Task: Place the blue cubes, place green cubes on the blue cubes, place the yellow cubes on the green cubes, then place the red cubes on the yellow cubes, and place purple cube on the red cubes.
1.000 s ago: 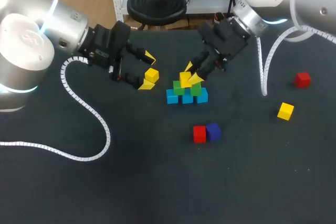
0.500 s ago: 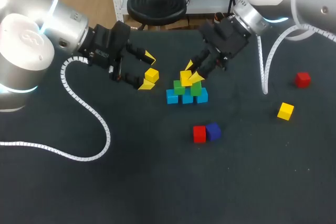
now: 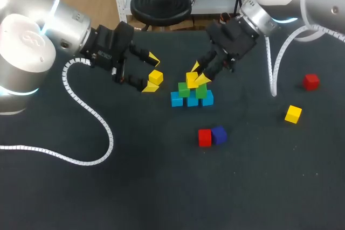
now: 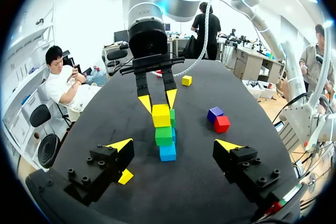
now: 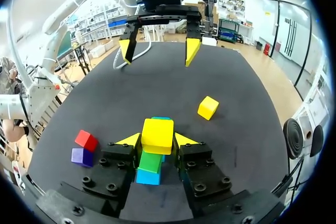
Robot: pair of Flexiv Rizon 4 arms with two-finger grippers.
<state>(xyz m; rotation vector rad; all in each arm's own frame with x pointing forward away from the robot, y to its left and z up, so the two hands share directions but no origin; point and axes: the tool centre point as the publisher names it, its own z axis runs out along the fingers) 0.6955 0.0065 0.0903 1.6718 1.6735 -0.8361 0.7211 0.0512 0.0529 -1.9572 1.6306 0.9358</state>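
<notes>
From above, the stack reads as a stepped pile: a row of three blue cubes (image 3: 192, 100) on the worktop (image 3: 161, 187), two green cubes (image 3: 200, 91) on them, and the top yellow cube (image 3: 191, 79) over the seam between the greens. The row's long axis runs side to side across that view, roughly in line with the left claw (image 3: 152, 72). The left wrist view therefore sees it end-on, as a single column of blue (image 4: 168, 151), green (image 4: 163, 135) and yellow (image 4: 161, 115), each touching the next. That contact is hard to judge from above.

The right claw (image 3: 198, 75) grips the top yellow cube. The right wrist view shows it best: both yellow tips press the cube's (image 5: 157, 132) opposite sides, the cube square to the fingers, with green (image 5: 150, 162) and blue (image 5: 148, 177) under it.

The left claw stands wide open. From above, the loose yellow cube (image 3: 156, 77) lies between its tips. The left wrist view places that cube (image 4: 125, 177) low beside one finger, with no finger gripping it. The right wrist view shows it (image 5: 208, 107) on the worktop between the stack and the left claw (image 5: 159, 51).

The red cube (image 3: 205, 137) and purple cube (image 3: 219, 134) touch, nearer the robot than the stack. The far yellow cube (image 3: 293, 114) and far red cube (image 3: 310, 81) lie well apart on the right; the head view and the left wrist view show both.
</notes>
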